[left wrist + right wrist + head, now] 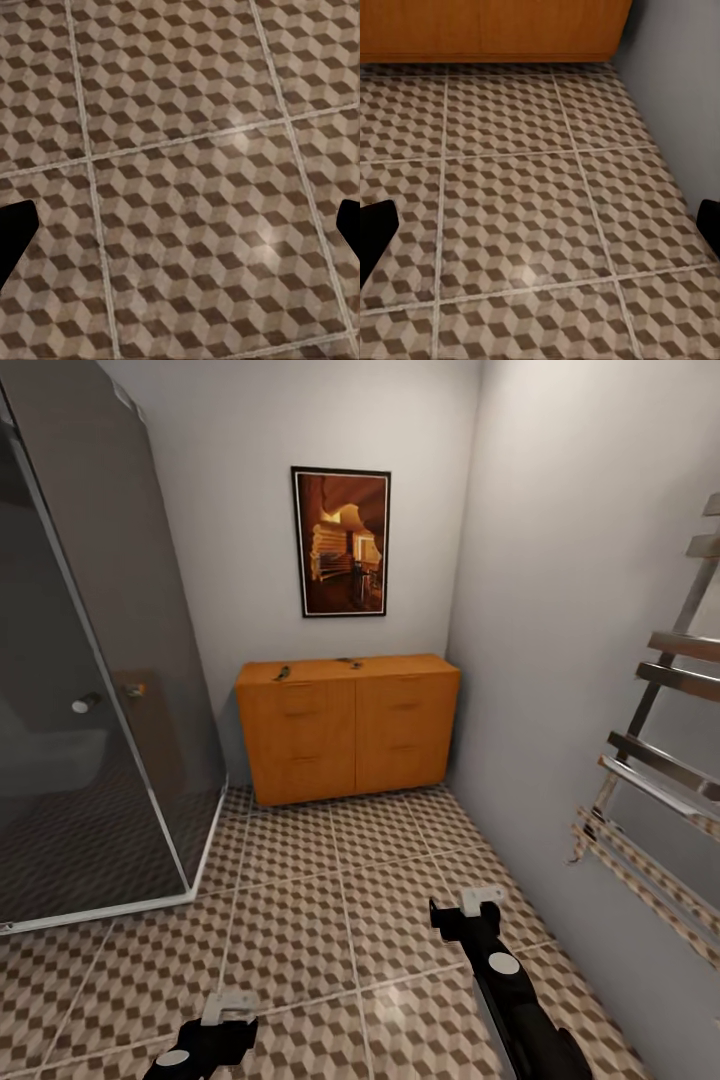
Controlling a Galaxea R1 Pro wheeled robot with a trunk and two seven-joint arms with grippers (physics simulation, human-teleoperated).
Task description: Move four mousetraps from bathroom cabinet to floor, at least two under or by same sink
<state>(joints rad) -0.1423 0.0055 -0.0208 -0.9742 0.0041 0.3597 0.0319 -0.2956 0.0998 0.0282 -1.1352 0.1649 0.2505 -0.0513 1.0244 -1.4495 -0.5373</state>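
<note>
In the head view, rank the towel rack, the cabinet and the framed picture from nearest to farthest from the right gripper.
From the right gripper:
1. Towel rack, on the right wall, beside the arm.
2. Cabinet, against the far wall, across the floor.
3. Framed picture, on the far wall above the cabinet.

Cabinet (348,728) against back wall, shower enclosure (90,690) left of it.

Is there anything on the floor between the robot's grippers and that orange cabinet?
Nothing visible. Bare tiled floor runs from both grippers to the cabinet; the shower enclosure stands off to the left.
</note>
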